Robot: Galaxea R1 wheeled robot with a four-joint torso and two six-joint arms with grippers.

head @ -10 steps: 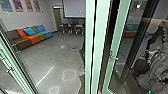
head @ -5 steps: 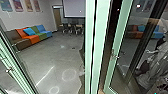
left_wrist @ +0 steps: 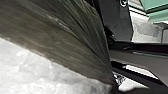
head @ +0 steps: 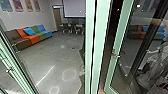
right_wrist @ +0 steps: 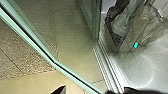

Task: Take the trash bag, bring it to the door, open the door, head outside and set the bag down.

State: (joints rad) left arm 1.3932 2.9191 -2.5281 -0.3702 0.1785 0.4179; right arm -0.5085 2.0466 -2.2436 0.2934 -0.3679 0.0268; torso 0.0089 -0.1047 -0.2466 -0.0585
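In the left wrist view the trash bag (left_wrist: 62, 47), dark and see-through over pale contents, has its folds drawn together at my left gripper (left_wrist: 113, 86), which is shut on it. The mint-framed glass door (head: 122, 27) stands partly swung out at the right of the head view, its metal handle (head: 115, 55) on the near frame. My right gripper (right_wrist: 87, 91) has its dark tips well apart beside the door's lower frame (right_wrist: 53, 62), nothing visibly between them. A pale wrinkled shape, seemingly the bag mirrored, shows in the door's glass.
A fixed mint post (head: 98, 37) stands left of the door. Beyond the left glass are a grey floor (head: 50, 55) and a multicoloured sofa (head: 31, 36). A metal threshold (right_wrist: 102, 67) and speckled paving (right_wrist: 30, 52) lie low by the door.
The door has swung a little further, and the reflections of the sofa and the wrinkled shape have slid to the right in its glass. The post and the room have stayed put.
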